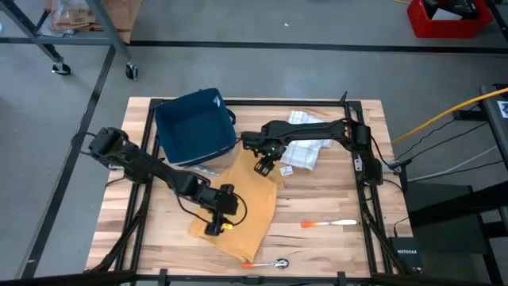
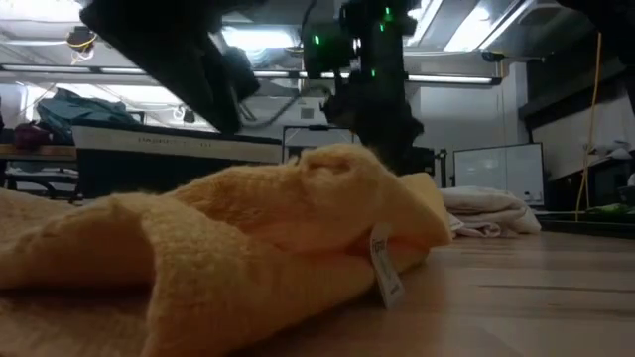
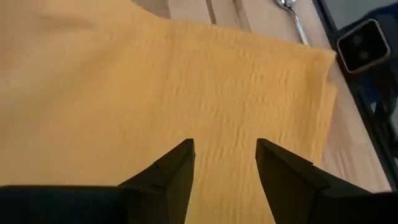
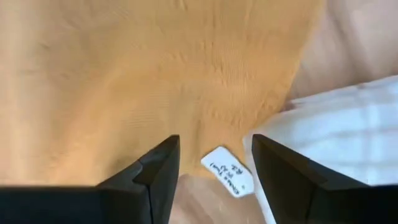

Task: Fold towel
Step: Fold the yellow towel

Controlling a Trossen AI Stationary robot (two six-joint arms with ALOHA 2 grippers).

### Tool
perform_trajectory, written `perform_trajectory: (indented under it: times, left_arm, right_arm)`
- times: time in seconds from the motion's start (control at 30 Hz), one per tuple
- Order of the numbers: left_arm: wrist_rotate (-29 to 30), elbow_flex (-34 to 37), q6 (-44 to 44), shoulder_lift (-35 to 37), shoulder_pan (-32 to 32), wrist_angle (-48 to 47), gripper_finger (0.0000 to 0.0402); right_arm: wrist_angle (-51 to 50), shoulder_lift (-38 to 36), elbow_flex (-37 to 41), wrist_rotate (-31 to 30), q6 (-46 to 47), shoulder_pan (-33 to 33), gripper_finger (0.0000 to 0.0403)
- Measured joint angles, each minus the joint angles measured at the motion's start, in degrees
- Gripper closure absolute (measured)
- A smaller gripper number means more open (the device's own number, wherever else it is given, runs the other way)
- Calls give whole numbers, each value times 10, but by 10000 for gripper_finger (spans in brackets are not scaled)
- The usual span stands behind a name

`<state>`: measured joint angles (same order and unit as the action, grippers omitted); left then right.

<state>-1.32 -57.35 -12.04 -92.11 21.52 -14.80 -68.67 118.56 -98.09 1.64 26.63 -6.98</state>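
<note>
Wooden table (image 1: 333, 246). Yellow towel (image 1: 242, 210) lies spread mid-table, rumpled, running from just beside the bin toward the front edge; its white tag (image 4: 227, 170) shows at one corner. Dark blue bin (image 1: 193, 127) at the back left, upright; contents can't be made out. White checked cloth (image 1: 305, 147) bunched right of the bin, touching the towel's corner. Left gripper (image 1: 217, 216) over the towel's front-left part, fingers apart, gripping nothing. Right gripper (image 1: 263, 164) over the tagged corner, fingers apart, nothing held. Orange-handled knife (image 1: 328, 224) right of the towel; spoon (image 1: 270, 263) at its front edge.
</note>
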Motion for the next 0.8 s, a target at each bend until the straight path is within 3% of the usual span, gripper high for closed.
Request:
perform_trajectory:
  times: [0.17, 0.37, 0.5, 0.8]
  left_arm:
    - [0, -1, -1, 39, 8, -105, 238]
    - [0, 4, -6, 45, 39, -199, 238]
    - [0, 24, -6, 45, 63, -196, 238]
    - [7, 67, -38, 45, 93, -92, 238]
  right_arm:
    - [-31, -1, -63, 5, 1, 28, 198]
    - [-19, -1, -65, 10, 51, 98, 198]
    - [27, -2, -37, 9, 78, 157, 198]
    - [261, -2, 36, -22, 172, 257, 198]
